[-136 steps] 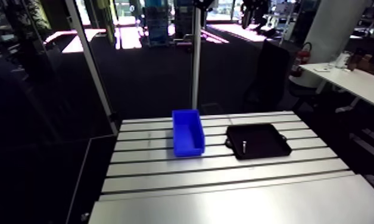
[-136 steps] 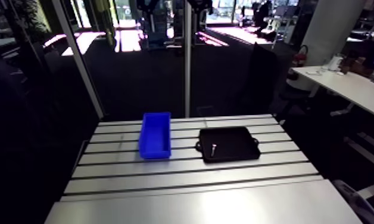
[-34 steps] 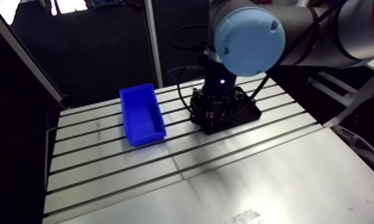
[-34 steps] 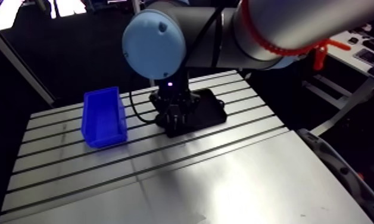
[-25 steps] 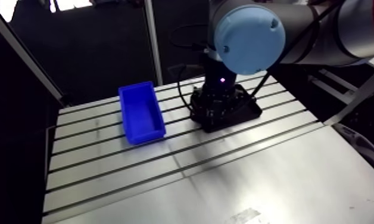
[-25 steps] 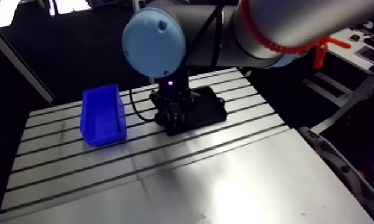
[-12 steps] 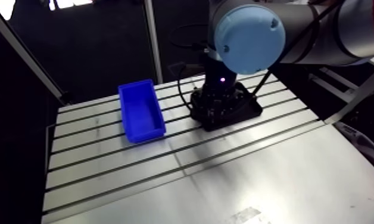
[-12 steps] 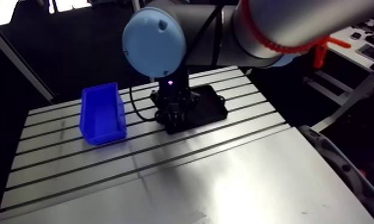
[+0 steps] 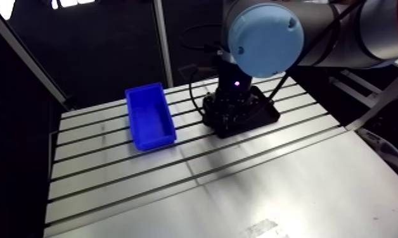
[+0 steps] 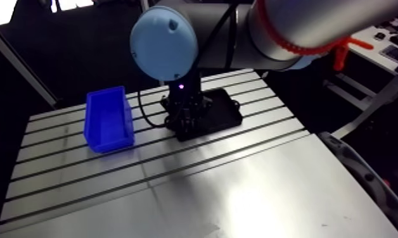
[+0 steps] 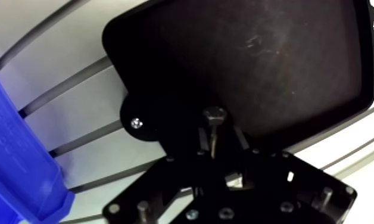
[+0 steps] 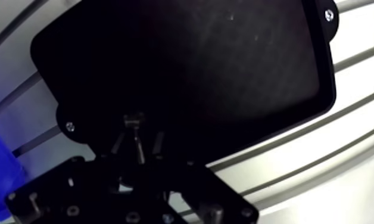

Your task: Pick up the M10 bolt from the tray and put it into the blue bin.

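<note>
2 gripper (image 11: 221, 140) fingers (image 11: 203, 140) slightly apart, M10 bolt (image 11: 214, 117) btwn, over tray (image 11: 273, 65).

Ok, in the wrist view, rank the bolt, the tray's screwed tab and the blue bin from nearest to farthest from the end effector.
1. Bolt, lying between the fingers of the end effector.
2. Tray tab, off to one side of the end effector.
3. Blue bin, farthest, further out on that same side.
</note>
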Motion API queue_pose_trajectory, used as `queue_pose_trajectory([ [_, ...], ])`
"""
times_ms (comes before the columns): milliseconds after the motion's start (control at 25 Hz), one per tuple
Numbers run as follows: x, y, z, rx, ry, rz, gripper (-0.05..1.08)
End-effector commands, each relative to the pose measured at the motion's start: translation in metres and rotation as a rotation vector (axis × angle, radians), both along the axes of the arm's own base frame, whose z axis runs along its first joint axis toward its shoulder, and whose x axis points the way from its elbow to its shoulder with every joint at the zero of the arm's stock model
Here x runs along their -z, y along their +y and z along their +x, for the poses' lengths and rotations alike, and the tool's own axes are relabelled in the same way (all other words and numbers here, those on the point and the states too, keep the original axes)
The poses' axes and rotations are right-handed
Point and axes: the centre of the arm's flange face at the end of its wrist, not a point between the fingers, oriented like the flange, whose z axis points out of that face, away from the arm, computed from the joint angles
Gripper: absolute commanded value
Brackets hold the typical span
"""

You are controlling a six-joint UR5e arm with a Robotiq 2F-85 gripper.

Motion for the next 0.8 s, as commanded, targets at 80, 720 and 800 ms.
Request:
queue_pose_trajectory([
  [80,0.004,0.000,0.000,0.000,-0.006,-0.003,0.73],
  [720,-0.001,0.002,-0.003,0.000,0.005,0.002,0.91],
  [800,-0.008,0.003,-0.006,-0.003,0.018,0.006,0.95],
])
